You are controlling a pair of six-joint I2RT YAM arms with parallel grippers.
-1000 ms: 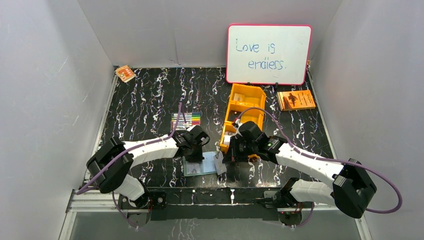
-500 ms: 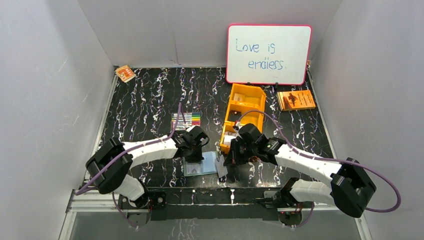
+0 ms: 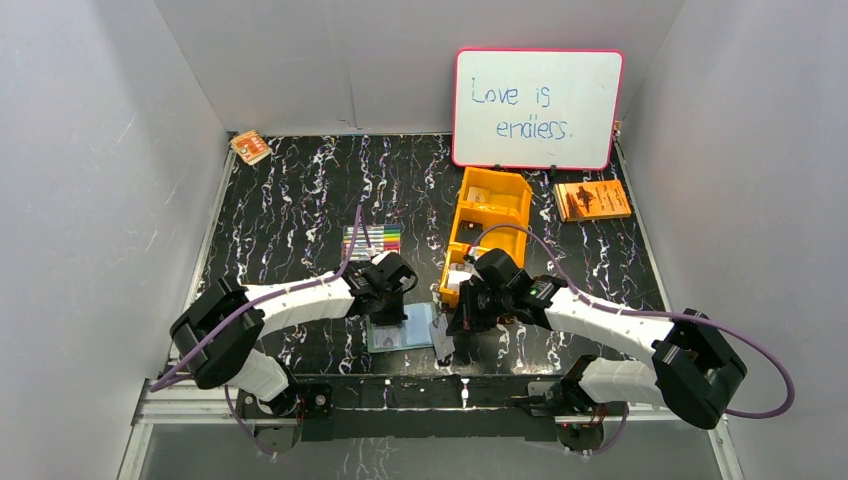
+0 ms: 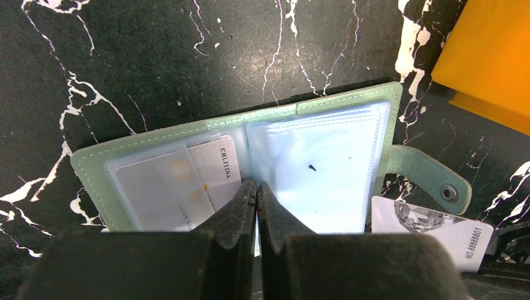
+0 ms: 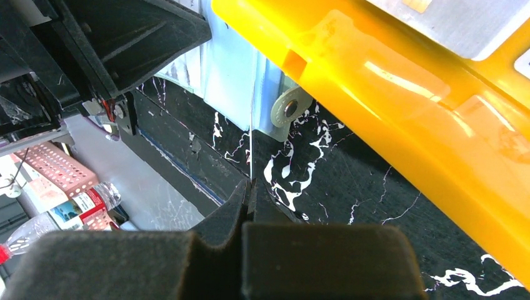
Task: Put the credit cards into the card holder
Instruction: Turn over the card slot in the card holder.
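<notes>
- Grey-green card holder (image 4: 312, 156) lies open and flat on the marbled worktop (image 4: 156, 62) near its near edge, between the two arms. Its long axis runs left to right and its tab (image 4: 425, 178) points right.
- Its left pocket has a whitish pocketed card (image 4: 181, 181); the right pocket looks empty.
- Left claw (image 4: 256, 187) is clenched on a clear pocket's edge, tips set at the centre fold on the near side, probably pinning the holder.
- Right claw (image 5: 249, 186) is clenched on the held card (image 4: 431, 231), just right of the tab. This arm is the nearer one, so the card has to travel left into the empty pocket.
- Left wrist view shows the card's printed face; right wrist view shows it only edge-on, beside the orange bin (image 5: 406, 125).
</notes>
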